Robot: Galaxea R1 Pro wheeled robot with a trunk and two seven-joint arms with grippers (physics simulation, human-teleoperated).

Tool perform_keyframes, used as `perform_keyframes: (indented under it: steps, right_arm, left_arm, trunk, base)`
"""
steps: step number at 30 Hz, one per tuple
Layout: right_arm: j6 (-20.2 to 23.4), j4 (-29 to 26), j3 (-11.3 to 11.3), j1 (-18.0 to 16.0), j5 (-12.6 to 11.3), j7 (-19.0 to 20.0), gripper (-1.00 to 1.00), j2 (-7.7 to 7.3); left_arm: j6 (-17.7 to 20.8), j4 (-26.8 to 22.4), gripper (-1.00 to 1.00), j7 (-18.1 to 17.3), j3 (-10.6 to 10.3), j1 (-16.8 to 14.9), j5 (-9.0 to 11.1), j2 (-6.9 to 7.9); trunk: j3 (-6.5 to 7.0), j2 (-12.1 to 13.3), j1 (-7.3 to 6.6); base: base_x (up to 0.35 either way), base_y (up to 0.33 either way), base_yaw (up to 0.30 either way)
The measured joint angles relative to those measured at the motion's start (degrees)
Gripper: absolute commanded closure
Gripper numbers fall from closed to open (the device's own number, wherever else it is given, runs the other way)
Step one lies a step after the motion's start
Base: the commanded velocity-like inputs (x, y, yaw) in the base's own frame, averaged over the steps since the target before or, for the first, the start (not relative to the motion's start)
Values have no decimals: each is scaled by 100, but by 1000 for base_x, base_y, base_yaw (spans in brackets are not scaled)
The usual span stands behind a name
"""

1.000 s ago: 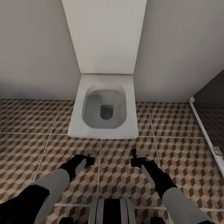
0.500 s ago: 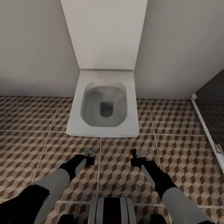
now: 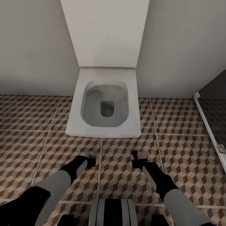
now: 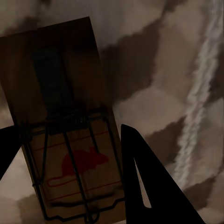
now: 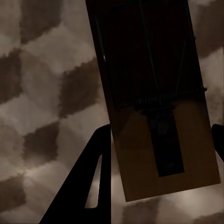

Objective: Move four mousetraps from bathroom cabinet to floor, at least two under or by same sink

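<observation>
In the left wrist view a brown wooden mousetrap (image 4: 60, 121) with wire parts and a red mouse print sits between two black fingers; my left gripper (image 4: 65, 135) is shut on it. My right gripper (image 5: 161, 128) is shut on a second mousetrap (image 5: 154, 102). The head view has both grippers held low over the cube-patterned bathroom floor (image 3: 31, 150), the left gripper (image 3: 91, 156) and right gripper (image 3: 142, 156) side by side just short of a toilet. Each carries a small mousetrap, left (image 3: 91, 153) and right (image 3: 143, 153). The cabinet and the sink are out of view.
A white square toilet (image 3: 105, 106) with its lid raised against the grey wall (image 3: 31, 47) stands straight ahead. A white-framed dark panel (image 3: 208, 125) runs along the right side. Tiled floor extends to the left and right of the toilet.
The whole picture has shifted: the toilet sits slightly higher and nearer, so the camera has moved. Both arms keep the same pose and hold on the mousetraps.
</observation>
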Motion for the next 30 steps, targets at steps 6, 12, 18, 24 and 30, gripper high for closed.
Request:
perform_keyframes:
  steps: [6, 12, 18, 24, 30]
  right_arm:
    - [0, 0, 0, 0, 0, 0, 100, 0]
    - [0, 0, 0, 0, 0, 3, 100, 0]
    - [0, 0, 0, 0, 0, 2, 100, 0]
    - [-2, 1, 1, -1, -1, 3, 100, 0]
    - [0, 0, 0, 0, 0, 1, 100, 0]
  left_arm:
    - [0, 0, 100, 1, 0, 0, -1, -3]
    - [0, 0, 100, 0, 0, 0, -1, -4]
    - [0, 0, 100, -3, 0, 0, 0, -4]
    - [1, -1, 100, -3, 0, 0, -1, -3]
    - [0, 0, 100, -5, -1, 0, 0, -4]
  trunk:
    - [-23, -2, 2]
    - [-23, -2, 2]
    - [-23, -2, 2]
    - [-23, -2, 2]
    - [-23, -2, 2]
  base:
    - [0, 0, 0]
    - [0, 0, 0]
    - [0, 1, 0]
    - [0, 171, 0]
    - [0, 30, 0]
